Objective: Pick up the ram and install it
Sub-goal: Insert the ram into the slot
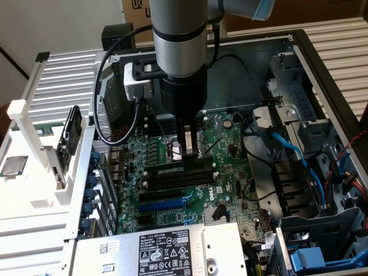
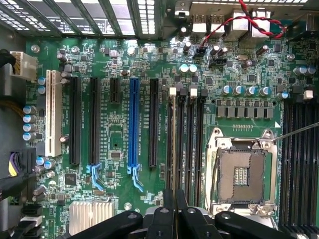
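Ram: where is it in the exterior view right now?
Near the centre of the exterior view, the ram lies along the memory slots, right under the gripper, between the processor socket and the blue slot.

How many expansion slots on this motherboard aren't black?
2: a white slot at the motherboard's edge, and a blue slot between black slots. Others may be hidden.

This is looking like a robotics lab or workshop: a grey robot arm [image 1: 178,34] is reaching into a desktop computer case [image 1: 270,49] that is lying open with its green circuit board [image 2: 119,129] showing, a white parts rack [image 1: 26,115] is standing beside it, and cardboard boxes [image 1: 322,14] are sitting behind.
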